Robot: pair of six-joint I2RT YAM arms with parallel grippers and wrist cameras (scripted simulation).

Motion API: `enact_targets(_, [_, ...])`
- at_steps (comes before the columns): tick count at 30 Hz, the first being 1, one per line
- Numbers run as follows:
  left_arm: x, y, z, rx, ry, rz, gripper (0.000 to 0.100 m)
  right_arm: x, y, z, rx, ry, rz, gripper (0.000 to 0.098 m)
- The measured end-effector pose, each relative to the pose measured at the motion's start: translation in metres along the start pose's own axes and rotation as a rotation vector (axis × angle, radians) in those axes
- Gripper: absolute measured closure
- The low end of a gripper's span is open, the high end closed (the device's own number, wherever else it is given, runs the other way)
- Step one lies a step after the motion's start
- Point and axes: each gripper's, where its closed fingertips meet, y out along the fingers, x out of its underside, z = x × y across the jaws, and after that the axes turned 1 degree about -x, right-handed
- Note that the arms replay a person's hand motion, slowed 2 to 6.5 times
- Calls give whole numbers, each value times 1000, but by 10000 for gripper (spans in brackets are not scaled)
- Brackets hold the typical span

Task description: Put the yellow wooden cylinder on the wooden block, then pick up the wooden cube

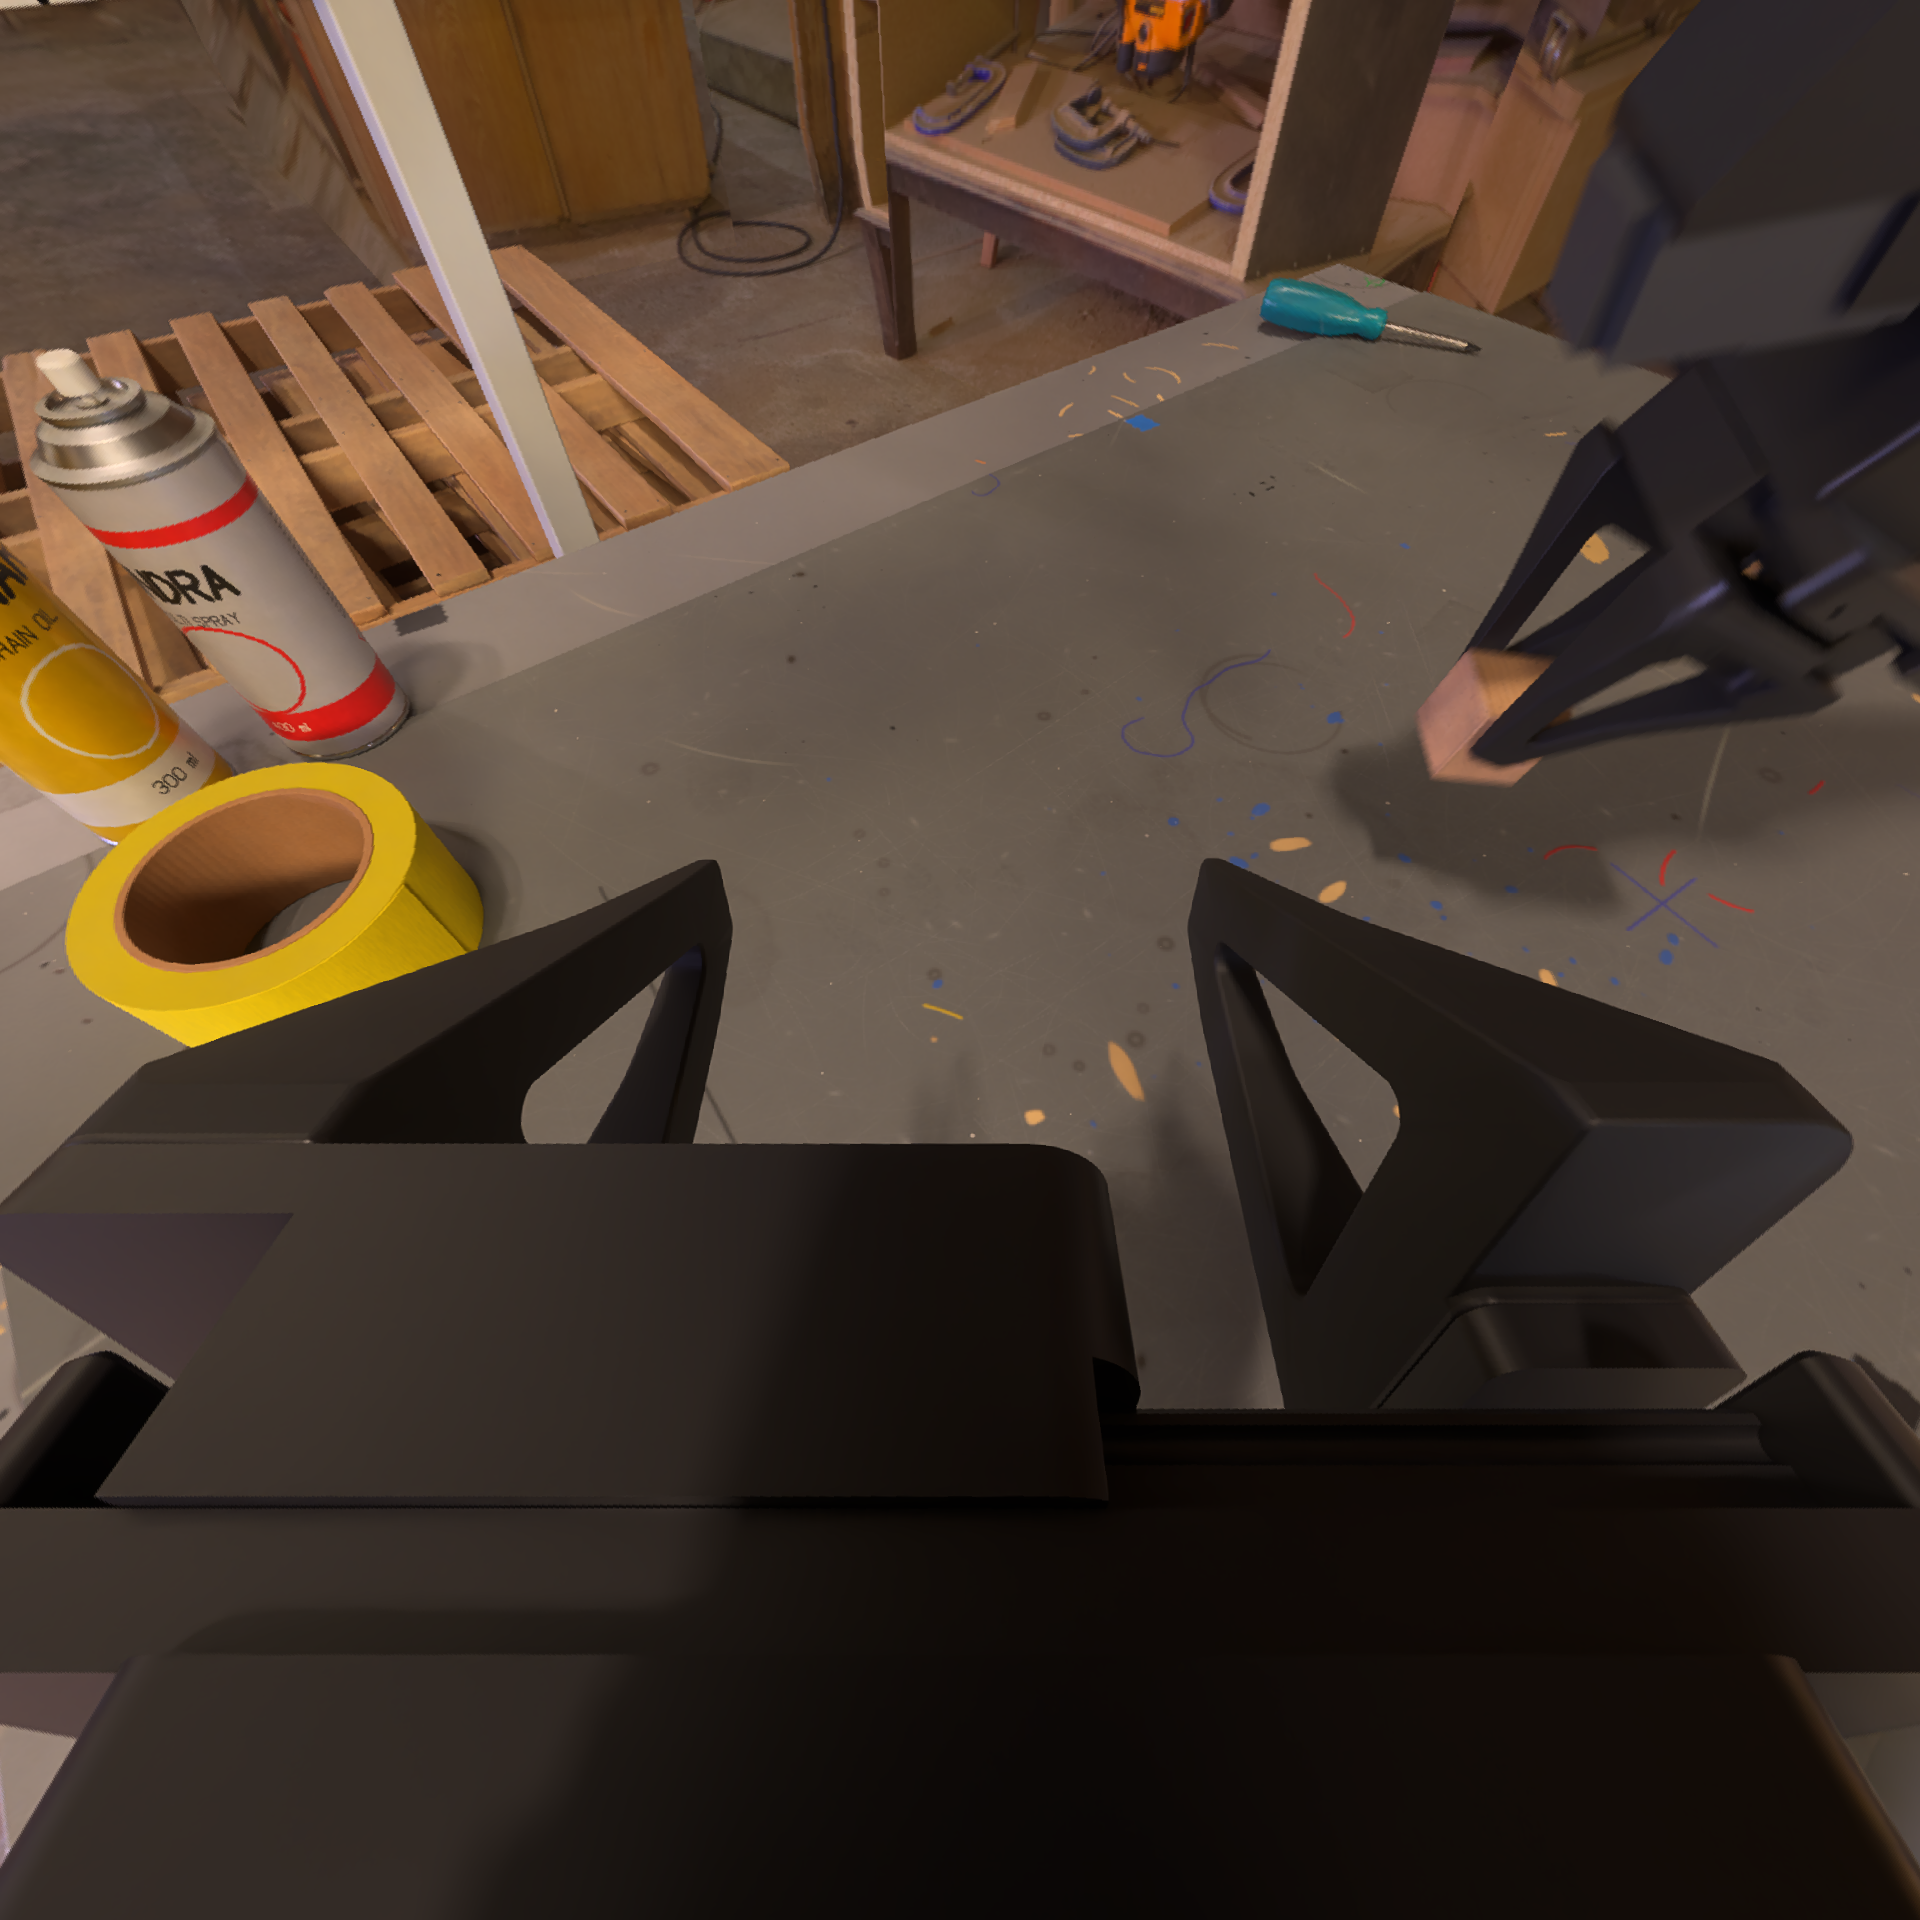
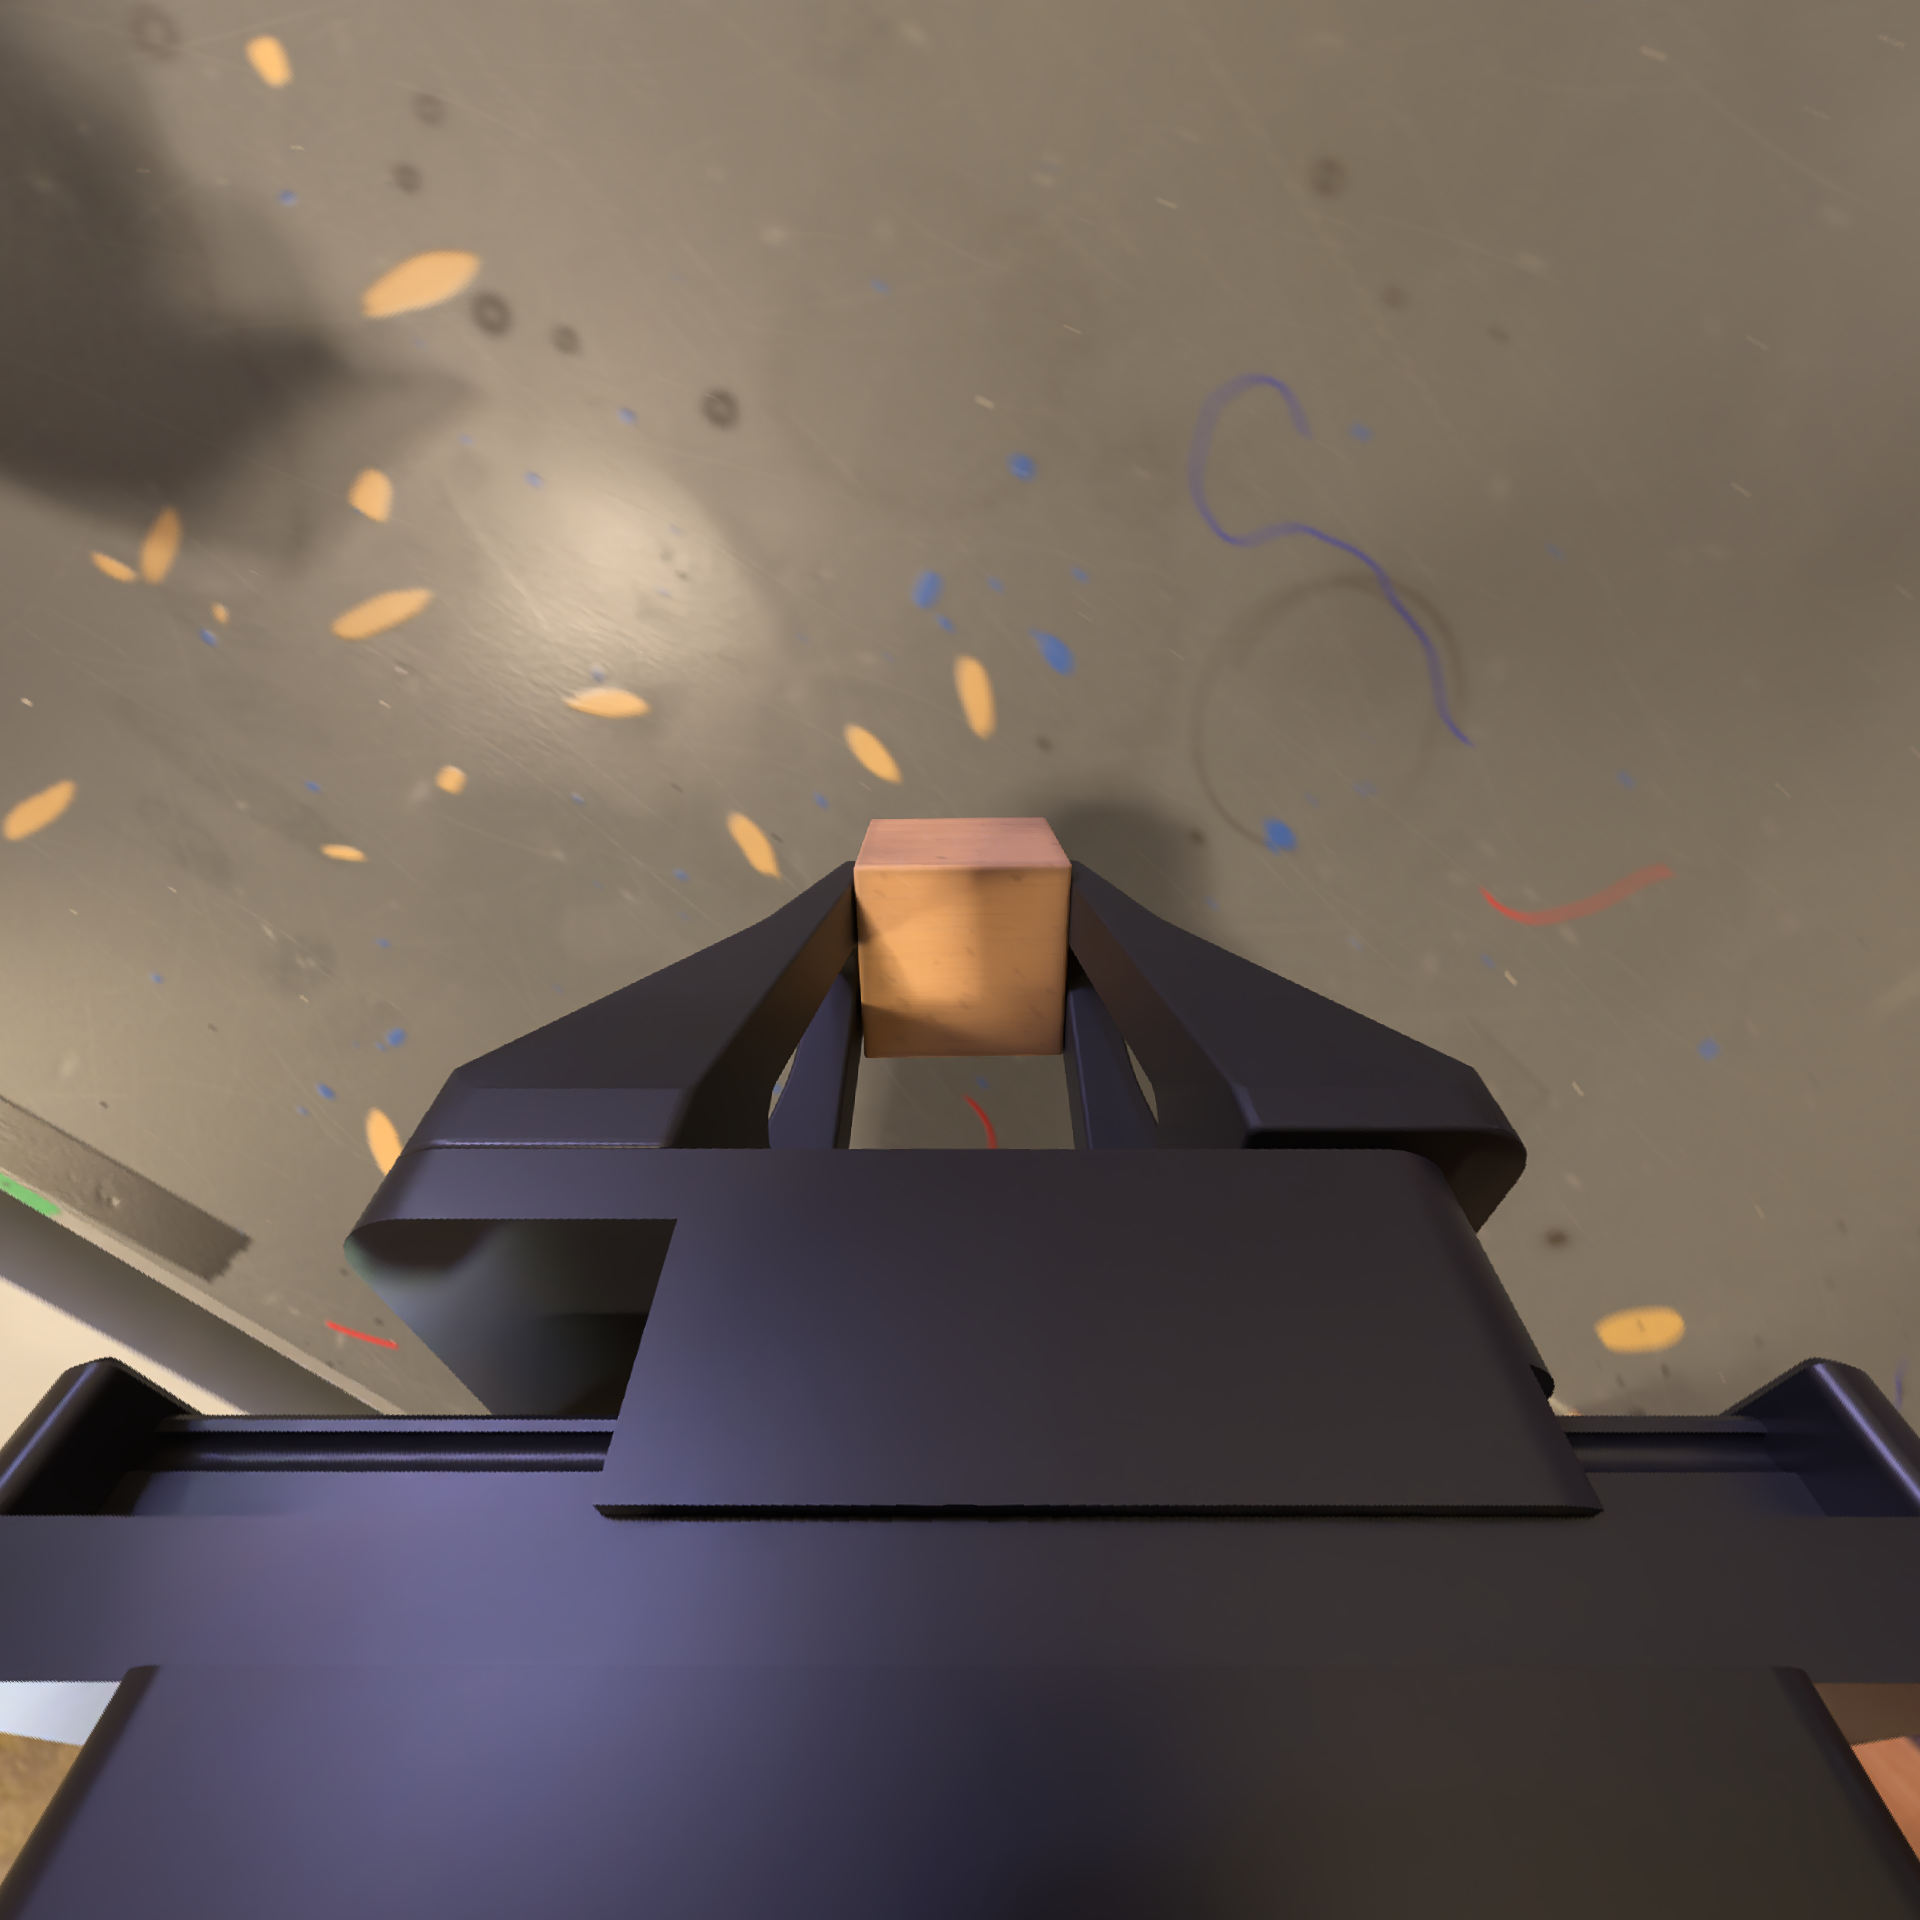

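Wooden cube (image 2: 961, 951) | clamped, right gripper (image 2: 963, 961) | underside hidden | left gripper (image 1: 958, 914) spread

Landmark: yellow tape roll (image 1: 272, 902), flat on the worktop (image 1: 935, 665). Just behind it two spray cans, grey (image 1: 213, 561) and yellow (image 1: 73, 717), crowd that corner. Right of the roll, open worktop, nothing standing. Well right of the roll, the right hand (image 1: 1496, 717) with wooden cube (image 1: 1470, 717) blocks passage. Far beyond the roll, a teal screwdriver (image 1: 1351, 315) near the worktop's edge.
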Motion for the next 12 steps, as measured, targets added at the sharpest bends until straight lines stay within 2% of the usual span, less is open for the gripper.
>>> enact_targets(7, [-4,8,15,35,-55,9,262,39,-63,67,93,147,52,674])
enact_targets(12, [-12,21,39,95,-107,56,280,77,-99,117,198,257,42,674])
